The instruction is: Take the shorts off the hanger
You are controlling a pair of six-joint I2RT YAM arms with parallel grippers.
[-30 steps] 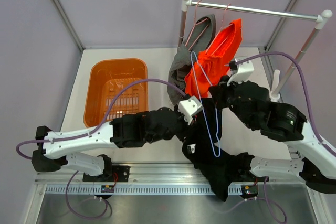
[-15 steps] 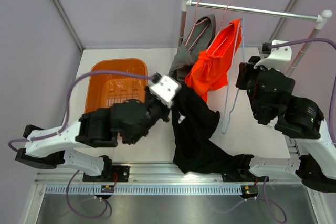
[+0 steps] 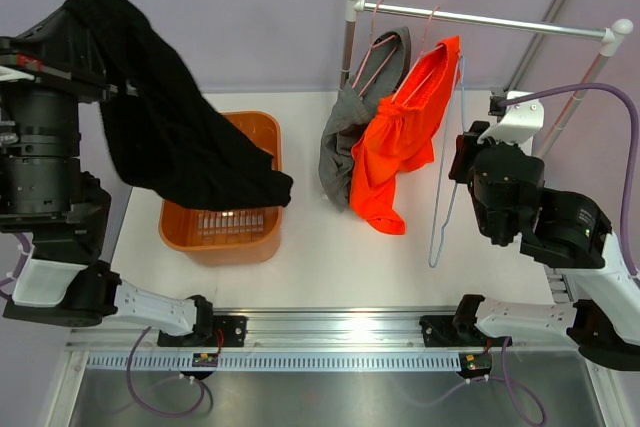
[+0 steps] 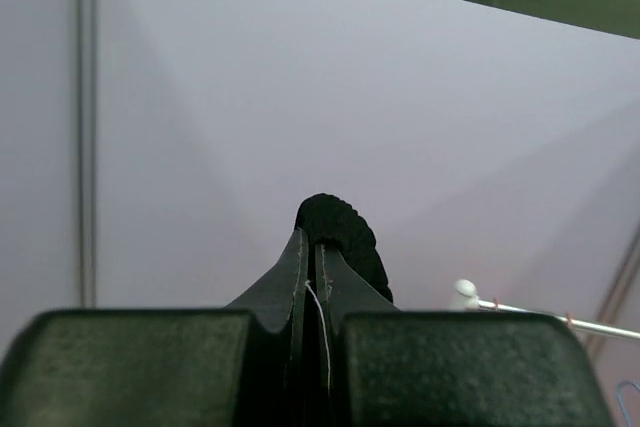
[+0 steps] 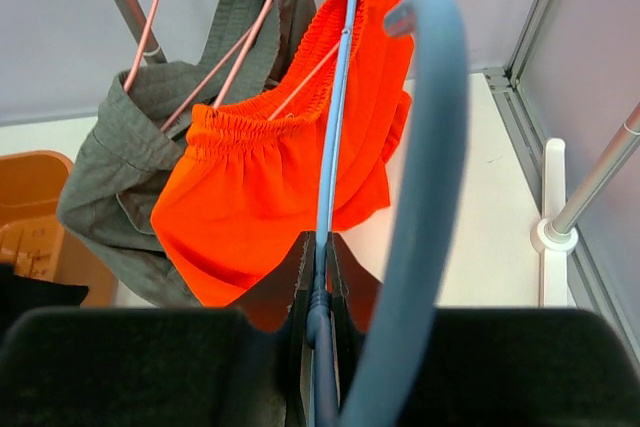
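Note:
My left gripper (image 4: 312, 247) is raised high at the far left and is shut on the black shorts (image 3: 170, 137), which hang from it over the orange basket (image 3: 222, 237). In the left wrist view a black fold (image 4: 340, 237) bulges past the jaws. My right gripper (image 5: 320, 257) is shut on the bare blue hanger (image 5: 335, 147), which hangs beside the rail (image 3: 520, 23) in the top view (image 3: 447, 187). The orange shorts (image 3: 400, 137) and the grey shorts (image 3: 345, 127) hang on pink hangers (image 5: 200, 57) from the rail.
The rack's white posts (image 3: 352, 17) stand at the back centre and right, with a white foot (image 5: 555, 232) near my right arm. Grey walls close in the table on three sides. A metal rail runs along the near edge.
My left arm swung up and to the far left, lifting the black shorts off the table to hang over the basket. My right gripper kept hold of the blue hanger, moving a little right and up.

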